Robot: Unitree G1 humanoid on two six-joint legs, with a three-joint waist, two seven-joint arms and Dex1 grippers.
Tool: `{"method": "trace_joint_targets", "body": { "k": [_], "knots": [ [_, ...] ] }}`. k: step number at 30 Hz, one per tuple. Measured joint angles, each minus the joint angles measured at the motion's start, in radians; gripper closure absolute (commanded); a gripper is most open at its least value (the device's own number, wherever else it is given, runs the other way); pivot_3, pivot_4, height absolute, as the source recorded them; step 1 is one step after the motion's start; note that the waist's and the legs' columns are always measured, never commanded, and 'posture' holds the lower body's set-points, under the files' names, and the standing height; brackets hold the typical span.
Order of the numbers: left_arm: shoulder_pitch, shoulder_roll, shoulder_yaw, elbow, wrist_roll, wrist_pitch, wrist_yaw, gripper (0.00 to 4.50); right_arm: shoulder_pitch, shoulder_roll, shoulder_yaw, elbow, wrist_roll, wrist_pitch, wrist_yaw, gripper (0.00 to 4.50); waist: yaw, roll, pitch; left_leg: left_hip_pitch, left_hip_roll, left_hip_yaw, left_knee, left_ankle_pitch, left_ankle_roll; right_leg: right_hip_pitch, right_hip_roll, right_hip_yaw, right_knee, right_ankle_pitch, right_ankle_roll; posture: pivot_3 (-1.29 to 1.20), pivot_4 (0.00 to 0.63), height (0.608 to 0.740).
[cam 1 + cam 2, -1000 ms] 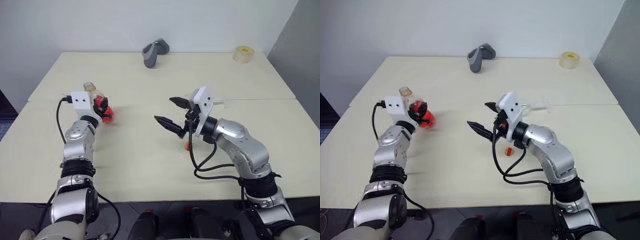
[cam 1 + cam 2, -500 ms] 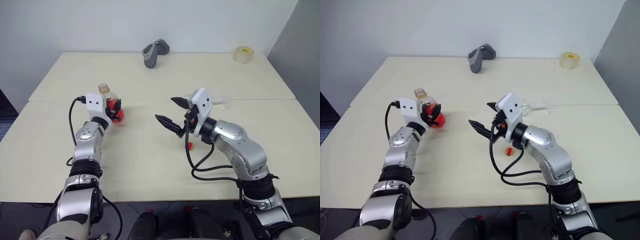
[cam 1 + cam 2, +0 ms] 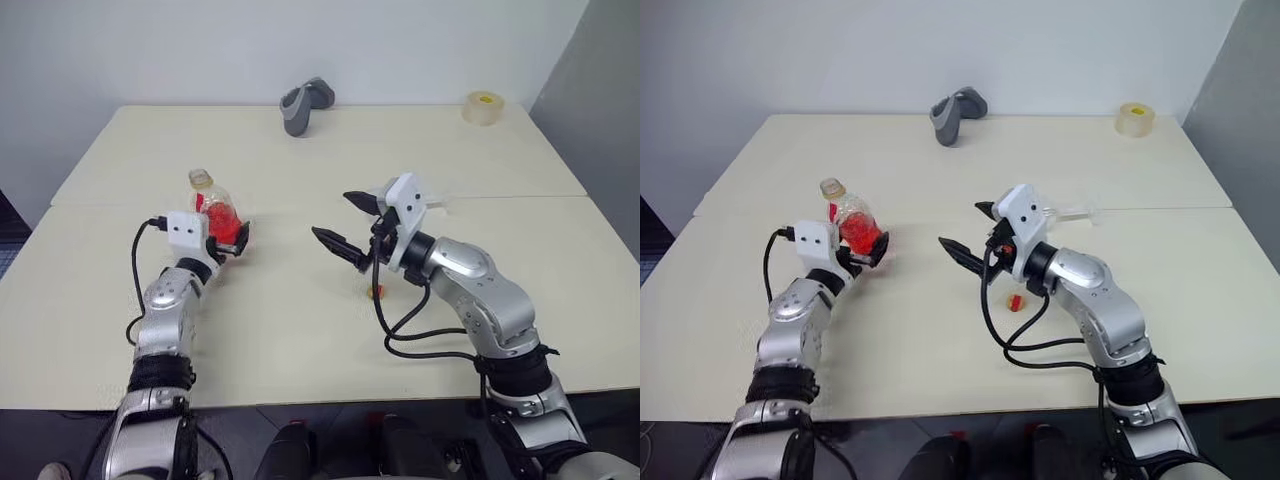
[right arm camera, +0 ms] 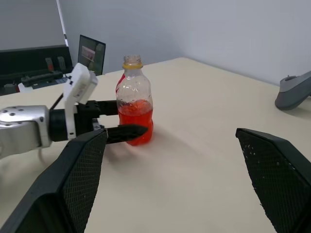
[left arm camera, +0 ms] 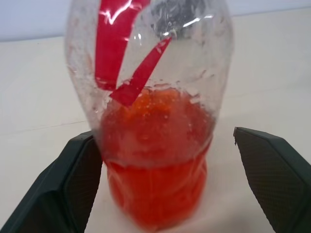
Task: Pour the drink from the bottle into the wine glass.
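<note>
At centre frame my right end effector (image 3: 345,222) is hovering spread over a small red cap (image 3: 376,291) on the desk (image 3: 300,330). At left, my left end effector (image 3: 232,238) is flanking the upright bottle (image 3: 215,210), spread, gripping nothing. At upper frame a grey curved object (image 3: 303,104) and tape roll (image 3: 483,107) are lying.

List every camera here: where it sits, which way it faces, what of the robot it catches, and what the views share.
Left eye view: on the head, looking forward and down over the table; both arms, left gripper, right gripper.
Right eye view: same head, same scene.
Left wrist view: along open fingers at the bottle standing between them.
Right wrist view: between open fingers toward the bottle and the left arm.
Shared: all four show the bottle with the drink.
</note>
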Motion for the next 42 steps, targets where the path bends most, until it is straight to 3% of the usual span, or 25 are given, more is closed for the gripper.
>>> {"method": "trace_joint_targets", "body": {
  "k": [8, 12, 17, 21, 26, 29, 42],
  "knots": [
    [0.226, 0.000, 0.080, -0.356, -0.073, 0.225, 0.077, 0.03, 0.004, -0.007, -0.009, 0.001, 0.002, 0.000, 0.002, 0.00, 0.002, 0.000, 0.000, 0.001, 0.000, 0.000, 0.000, 0.000, 0.000, 0.001, 0.000, -0.001, 0.000, 0.000, 0.000, 0.00, 0.150, 0.740],
    [0.278, 0.053, 0.068, -0.477, -0.137, 0.352, 0.004, 0.03, 0.007, -0.023, -0.009, 0.003, -0.006, -0.001, 0.006, 0.00, 0.005, 0.000, 0.000, 0.001, 0.000, 0.000, 0.000, 0.000, 0.001, 0.002, 0.000, -0.001, -0.001, 0.000, 0.000, 0.00, 0.150, 0.740],
    [0.273, 0.188, 0.017, -0.614, -0.283, 0.545, -0.173, 0.03, 0.012, -0.181, 0.033, 0.076, -0.162, -0.125, 0.032, 0.00, 0.006, 0.000, 0.000, 0.003, 0.000, 0.000, 0.000, -0.001, 0.002, 0.004, 0.000, -0.001, -0.002, 0.000, 0.000, 0.00, 0.150, 0.740],
    [0.272, 0.262, -0.040, -0.689, -0.330, 0.587, -0.298, 0.03, 0.031, -0.283, 0.037, 0.186, -0.297, -0.273, 0.021, 0.00, 0.004, 0.000, 0.000, 0.006, 0.000, 0.003, -0.004, 0.000, 0.000, 0.005, 0.000, 0.002, -0.002, 0.000, 0.000, 0.00, 0.150, 0.740],
    [0.225, 0.290, -0.160, -0.686, -0.303, 0.537, -0.414, 0.03, 0.030, -0.378, 0.042, 0.367, -0.500, -0.466, -0.067, 0.00, 0.004, 0.000, 0.000, 0.007, 0.001, 0.004, -0.005, 0.000, 0.000, 0.006, 0.001, 0.003, -0.002, 0.000, 0.000, 0.00, 0.150, 0.740],
    [0.139, 0.275, -0.216, -0.609, -0.258, 0.473, -0.456, 0.03, -0.012, -0.409, 0.108, 0.524, -0.666, -0.596, -0.154, 0.00, 0.003, 0.000, 0.000, 0.008, 0.001, 0.006, -0.005, 0.000, 0.000, 0.006, 0.002, 0.003, -0.001, 0.000, 0.000, 0.00, 0.150, 0.740],
    [-0.033, 0.193, -0.320, -0.437, -0.200, 0.384, -0.556, 0.03, -0.307, -0.327, 0.243, 1.075, -0.947, -0.830, -0.354, 0.00, -0.001, 0.001, 0.001, 0.008, 0.001, 0.008, -0.005, 0.000, 0.000, 0.006, 0.002, 0.005, -0.002, 0.000, 0.000, 0.00, 0.150, 0.740]
  ]
}}
